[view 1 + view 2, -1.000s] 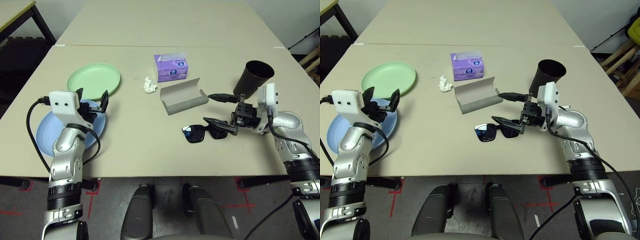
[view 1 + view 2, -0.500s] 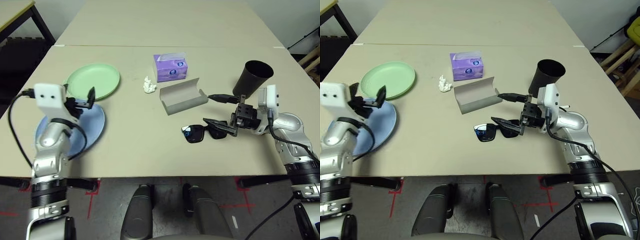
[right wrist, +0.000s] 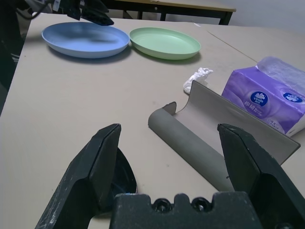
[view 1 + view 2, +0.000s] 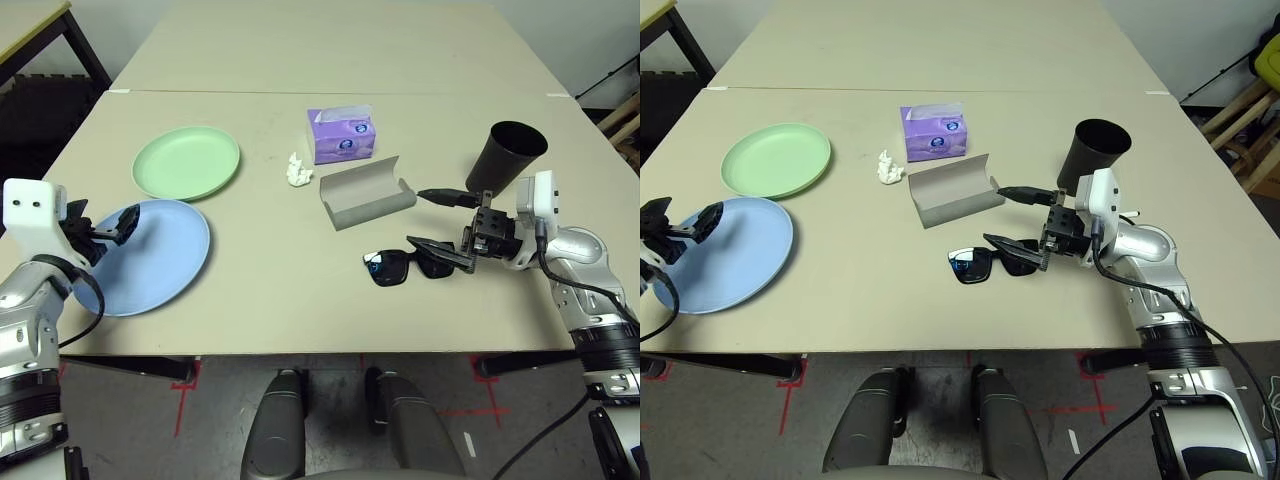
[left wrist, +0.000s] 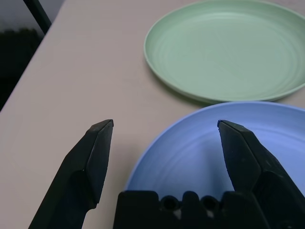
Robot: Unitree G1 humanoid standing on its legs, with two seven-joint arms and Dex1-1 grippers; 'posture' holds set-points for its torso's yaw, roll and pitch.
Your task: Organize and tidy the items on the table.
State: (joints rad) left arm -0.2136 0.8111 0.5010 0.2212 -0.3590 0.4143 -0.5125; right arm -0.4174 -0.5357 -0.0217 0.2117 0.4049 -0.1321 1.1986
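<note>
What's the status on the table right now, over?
Left gripper open, empty, at the blue plate's edge. Right gripper open, one finger above the sunglasses. Glasses case open, empty. Nothing in the way.

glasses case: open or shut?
Open. The grey glasses case lies on the table as an open trough, its hollow inside showing and nothing in it; the black sunglasses lie outside it, nearer the robot.

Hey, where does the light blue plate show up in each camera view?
Left eye: light blue plate, lower left.
Right eye: far left.
Left wrist: lower right, between the end effector's fingers.
Right wrist: upper left.
Shared landmark: the pale green plate beside it.
</note>
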